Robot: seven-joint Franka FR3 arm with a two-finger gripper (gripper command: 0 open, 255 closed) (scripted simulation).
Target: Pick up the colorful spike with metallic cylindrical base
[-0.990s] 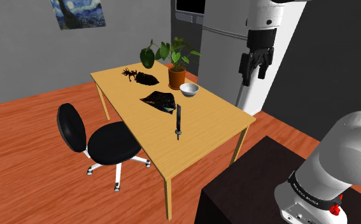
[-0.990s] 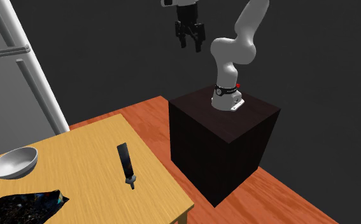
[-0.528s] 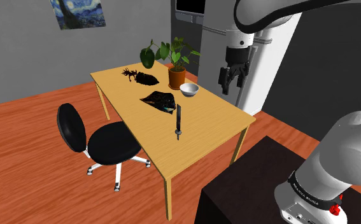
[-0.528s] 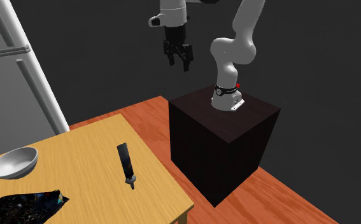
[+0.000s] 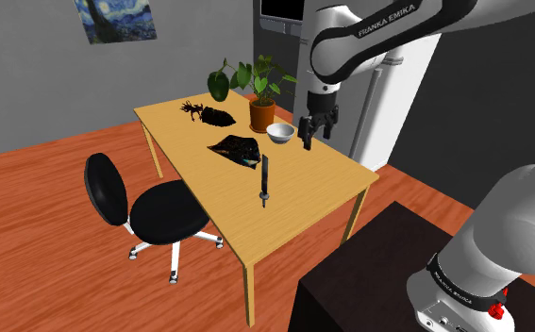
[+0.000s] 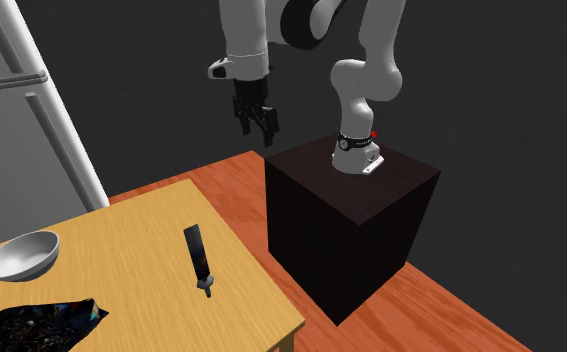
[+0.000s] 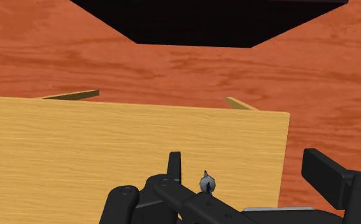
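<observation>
Spike, dark with a small silvery cylindrical base, sits on the wooden table toward its near right part, just in front of a dark crumpled object. The black gripper hangs in the air well apart from the spike, to the right of a white bowl in the shoulder view, fingers spread apart and holding nothing. A potted plant stands farther back.

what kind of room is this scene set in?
Probably a home kitchen or dining corner, rendered in a simulator. A tall fridge stands behind a wooden table that carries a potted plant and a white bowl. A black swivel chair sits beside it, and a painting hangs on the wall.
</observation>
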